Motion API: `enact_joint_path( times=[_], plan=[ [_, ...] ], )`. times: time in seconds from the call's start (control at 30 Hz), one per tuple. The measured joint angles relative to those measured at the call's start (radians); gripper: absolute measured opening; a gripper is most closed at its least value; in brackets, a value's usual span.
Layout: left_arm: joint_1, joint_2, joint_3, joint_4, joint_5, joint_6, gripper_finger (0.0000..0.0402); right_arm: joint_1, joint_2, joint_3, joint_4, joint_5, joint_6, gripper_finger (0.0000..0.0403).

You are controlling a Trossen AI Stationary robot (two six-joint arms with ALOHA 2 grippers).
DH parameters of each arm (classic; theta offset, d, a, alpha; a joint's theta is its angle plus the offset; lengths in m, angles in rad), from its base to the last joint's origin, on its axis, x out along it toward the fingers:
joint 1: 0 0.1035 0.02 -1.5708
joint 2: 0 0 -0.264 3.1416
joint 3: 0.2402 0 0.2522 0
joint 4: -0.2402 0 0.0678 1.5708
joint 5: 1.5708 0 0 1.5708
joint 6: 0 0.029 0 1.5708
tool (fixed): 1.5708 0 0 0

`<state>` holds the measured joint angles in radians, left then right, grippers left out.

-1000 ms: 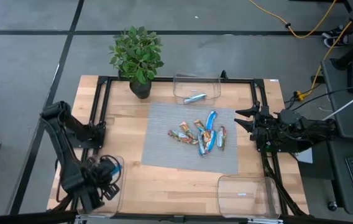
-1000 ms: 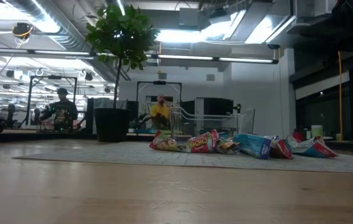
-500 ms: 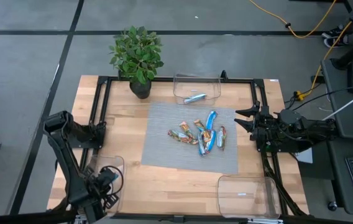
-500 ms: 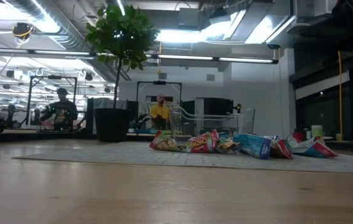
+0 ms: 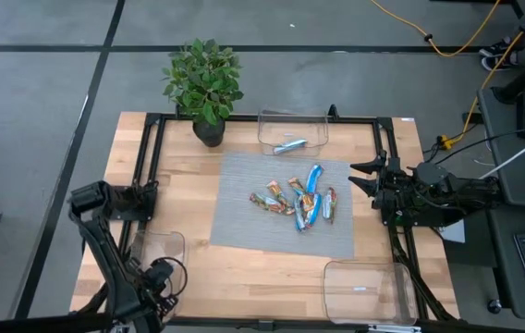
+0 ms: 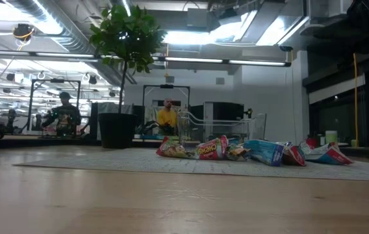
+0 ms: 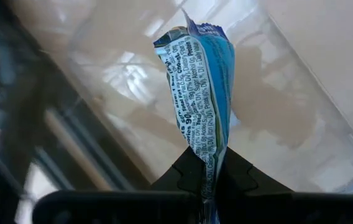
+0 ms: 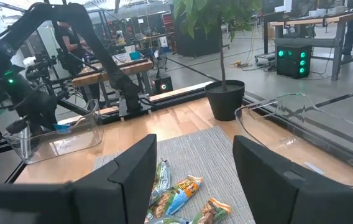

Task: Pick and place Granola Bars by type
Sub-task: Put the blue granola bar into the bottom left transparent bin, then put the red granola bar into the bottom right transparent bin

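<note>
My left gripper (image 5: pixel 156 285) (image 7: pixel 206 165) is at the table's near left corner, shut on a blue granola bar (image 7: pixel 202 87), inside or just over a clear bin (image 5: pixel 158 252) (image 7: pixel 301 124). The right wrist view shows that bar (image 8: pixel 64 127) in the bin (image 8: pixel 52 140). Several more granola bars (image 5: pixel 298 199) (image 6: pixel 236 151) (image 8: pixel 179 196), blue and orange-red, lie in a heap on the grey mat (image 5: pixel 244 213). My right gripper (image 5: pixel 355 178) (image 8: pixel 195 180) stands open at the table's right edge, pointing level at the heap. My left gripper pinches one end of the blue bar's wrapper (image 7: pixel 206 155) between its two fingers. The fingers come from above, pointing steeply down. The bar hangs on beyond the fingertips over the bin's floor; whether its free end touches the floor, I cannot tell.
A potted plant (image 5: pixel 205 88) stands at the far left. A clear bin (image 5: pixel 292 131) at the far edge holds one bar (image 5: pixel 290 145). Another clear bin (image 5: pixel 369 291) sits at the near right. A black frame (image 5: pixel 152 166) runs around the table. People show in the room behind (image 6: pixel 64 117).
My left gripper has moved toward the table's near edge and down into the near left bin, tipping more steeply downward, still shut on the blue bar. The heap and my right arm have kept still.
</note>
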<state>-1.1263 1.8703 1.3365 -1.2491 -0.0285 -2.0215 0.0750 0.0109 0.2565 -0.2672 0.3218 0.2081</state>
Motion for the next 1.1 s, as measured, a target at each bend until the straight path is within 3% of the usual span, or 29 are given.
enact_joint_path(
  times=[0.3, 0.77, 1.1],
  plan=[
    [0.002, 0.018, 0.000, 0.029, 0.020, 0.000, 0.0024, 0.000, 0.000, 0.000, 0.000, 0.000, -0.001, 0.0213],
    [0.002, 0.010, 0.000, -0.004, 0.050, -0.018, 0.0165, 0.000, 0.000, 0.000, 0.000, 0.000, 0.023, 0.0213],
    [0.010, -0.086, 0.000, -0.085, -0.022, -0.015, 0.0172, 0.000, 0.000, 0.000, 0.000, 0.000, 0.022, 0.0213]
  ],
)
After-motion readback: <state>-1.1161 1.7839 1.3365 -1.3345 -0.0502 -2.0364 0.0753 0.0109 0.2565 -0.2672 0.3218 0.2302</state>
